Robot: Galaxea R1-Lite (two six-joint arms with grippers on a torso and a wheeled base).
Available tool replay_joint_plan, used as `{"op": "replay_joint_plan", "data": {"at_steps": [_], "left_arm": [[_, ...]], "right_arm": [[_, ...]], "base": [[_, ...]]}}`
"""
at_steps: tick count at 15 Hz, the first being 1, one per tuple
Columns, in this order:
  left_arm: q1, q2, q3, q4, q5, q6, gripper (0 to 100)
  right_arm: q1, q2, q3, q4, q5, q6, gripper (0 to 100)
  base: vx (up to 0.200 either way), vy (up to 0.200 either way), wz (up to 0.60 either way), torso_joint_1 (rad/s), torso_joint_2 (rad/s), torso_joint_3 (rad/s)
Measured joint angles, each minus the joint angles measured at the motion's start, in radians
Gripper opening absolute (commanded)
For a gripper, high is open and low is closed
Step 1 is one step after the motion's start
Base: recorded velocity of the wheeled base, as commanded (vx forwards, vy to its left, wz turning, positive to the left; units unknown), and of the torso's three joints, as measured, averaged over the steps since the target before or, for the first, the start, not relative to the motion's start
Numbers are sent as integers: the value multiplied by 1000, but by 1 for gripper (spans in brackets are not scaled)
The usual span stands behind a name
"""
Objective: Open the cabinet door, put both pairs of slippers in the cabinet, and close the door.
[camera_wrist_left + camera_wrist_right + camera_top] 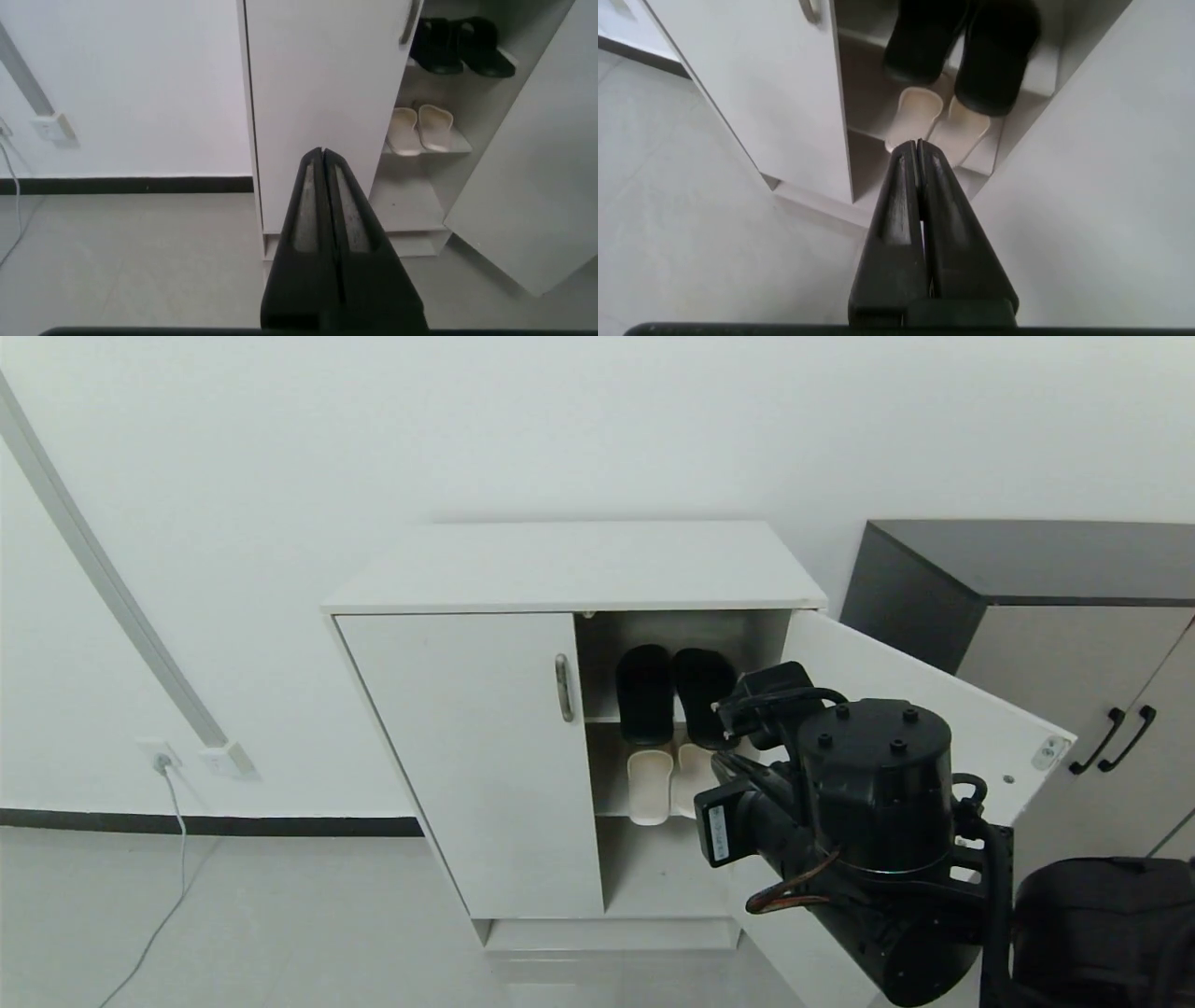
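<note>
1. The right end effector (920, 147) has its fingers pressed together and holds nothing. It hangs above the floor (682, 215), in front of the open compartment.
2. The left end effector (322, 154) is likewise narrowed to nothing and empty. It sits farther back, facing the closed door (322, 84).
3. The open door (896, 709) stands swung out just beside the right end effector, on its right.
4. Ahead of the right end effector's tips, the cream slippers (650, 789) lie side by side on the middle shelf of the cabinet (579, 565).
5. Above and beyond them, the black slippers (644, 695) rest on the upper shelf.
6. A dark cabinet (1027, 588) stands farther right.
</note>
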Motion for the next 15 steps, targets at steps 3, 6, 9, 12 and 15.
{"op": "replay_joint_plan", "data": {"at_steps": [3,6,9,12,15], "left_arm": [[0,0,0,0,1,0,0],[0,0,0,0,1,-1,0],[0,0,0,0,1,0,0],[0,0,0,0,1,-1,0],[0,0,0,-1,0,0,0]], "right_arm": [[-1,0,0,0,0,0,0],[-5,0,0,-1,0,0,0],[-5,0,0,-1,0,0,0],[-5,0,0,-2,0,0,0],[-5,0,0,-2,0,0,0]], "base": [[0,0,0,203,-513,-308],[0,0,0,220,-531,-312],[0,0,0,241,-562,-321],[0,0,0,264,-600,-334],[0,0,0,242,-540,-295]]}}
